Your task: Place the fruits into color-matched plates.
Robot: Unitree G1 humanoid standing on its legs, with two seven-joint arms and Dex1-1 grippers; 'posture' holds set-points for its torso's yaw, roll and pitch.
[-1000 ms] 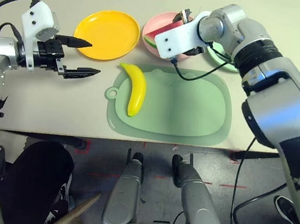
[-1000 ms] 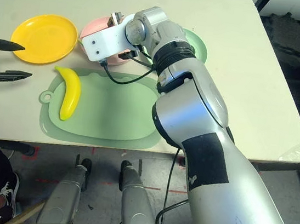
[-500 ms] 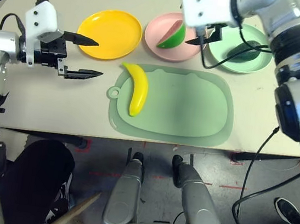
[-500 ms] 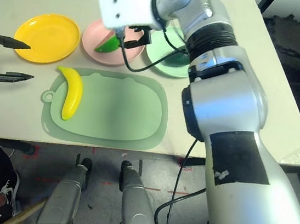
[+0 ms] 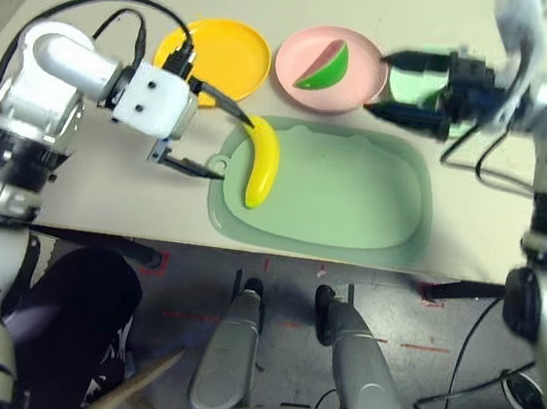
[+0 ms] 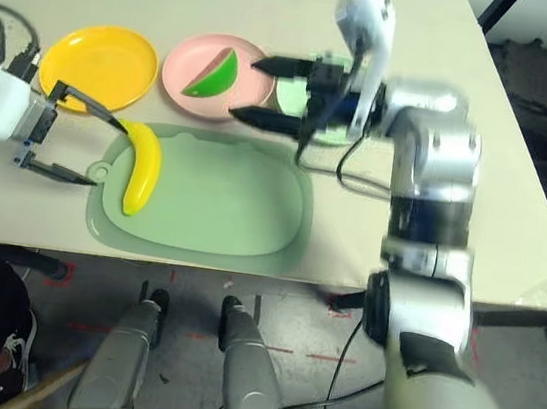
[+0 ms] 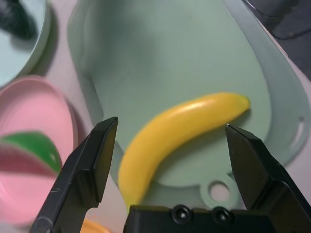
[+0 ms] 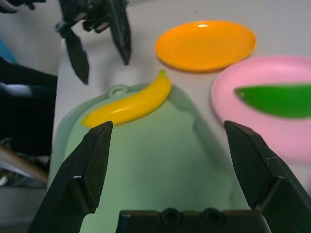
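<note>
We have our left gripper (image 5: 237,150) over the left end of the pale green cutting board (image 5: 335,198), its jaws wide open and holding nothing. The yellow banana (image 5: 263,168) lies on the board at that end, its stem reaching over the far edge; in the left wrist view it lies between our jaws' lines. We can't tell whether a jaw touches it.

Our right gripper (image 5: 375,83) hangs near the pink plate (image 5: 292,78) and the mint green plate (image 6: 290,94), jaws also wide open, with nothing in them. The watermelon wedge (image 5: 329,68) rests in the pink plate, green rind showing. The dark avocado (image 7: 17,20) sits in the mint green plate. The yellow-orange plate (image 5: 228,52) stands on the surface (image 5: 123,195) on the other side of the pink one, beyond the banana.
</note>
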